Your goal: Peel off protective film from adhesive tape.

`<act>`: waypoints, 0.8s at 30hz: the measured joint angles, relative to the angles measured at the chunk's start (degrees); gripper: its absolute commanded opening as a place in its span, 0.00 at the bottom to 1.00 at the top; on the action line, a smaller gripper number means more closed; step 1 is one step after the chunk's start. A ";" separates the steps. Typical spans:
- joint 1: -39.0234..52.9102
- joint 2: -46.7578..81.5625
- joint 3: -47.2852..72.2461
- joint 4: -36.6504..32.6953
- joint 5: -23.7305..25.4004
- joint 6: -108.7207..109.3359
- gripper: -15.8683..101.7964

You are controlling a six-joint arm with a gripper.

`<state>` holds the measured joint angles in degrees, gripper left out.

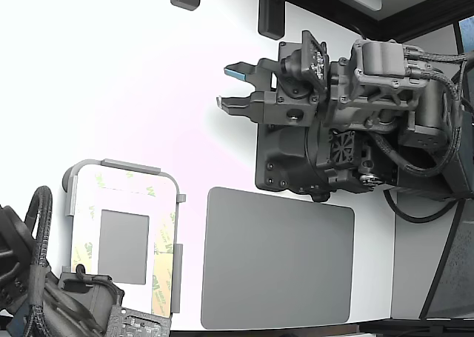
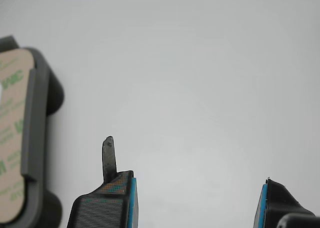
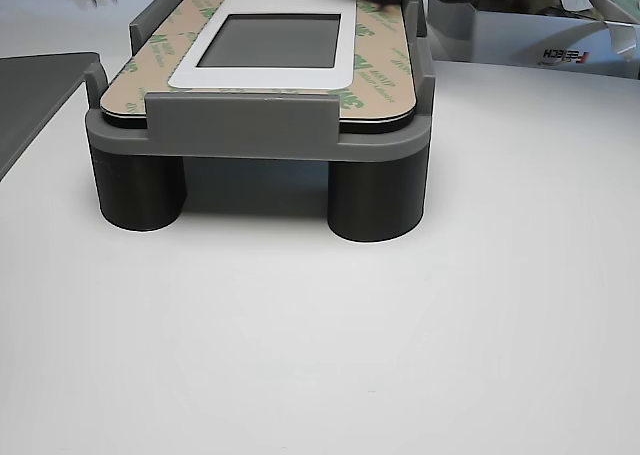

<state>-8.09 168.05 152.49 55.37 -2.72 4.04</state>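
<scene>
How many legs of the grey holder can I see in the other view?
2. One leg stands under the near corner of the holder at that view's left, the other at its right. Rear legs may be hidden.

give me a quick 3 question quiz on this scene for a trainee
1. True or false: the claw is clamped on a liner strip.
2. In the exterior view, the big grey mat lies on which side of the holder: A) the exterior view's left, B) the exterior view's right?
3. What does the plate with the taped border rest on?

Key
1. False: the claw is open, holds nothing, and is away from the holder.
2. B.
3. A grey holder raised on round legs.
</scene>
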 measured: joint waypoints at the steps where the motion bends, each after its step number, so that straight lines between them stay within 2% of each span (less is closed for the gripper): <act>1: 0.09 0.00 0.00 0.09 0.00 0.00 0.04; 5: 1.05 0.00 2.11 1.32 -4.83 -4.92 0.04; 8: 1.05 0.00 2.11 -0.44 -10.11 -13.80 0.04; 10: 1.05 -0.70 2.11 -2.29 -11.69 -21.97 0.03; 15: 1.05 -6.59 2.11 -9.76 -11.43 -48.43 0.03; 19: 3.08 -13.71 1.76 -18.46 -11.78 -63.98 0.03; 21: 6.42 -17.49 1.23 -22.50 -9.23 -68.82 0.03; 24: 14.59 -23.29 0.79 -27.95 -2.29 -74.62 0.03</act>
<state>6.50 144.76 153.28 27.42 -5.01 -70.58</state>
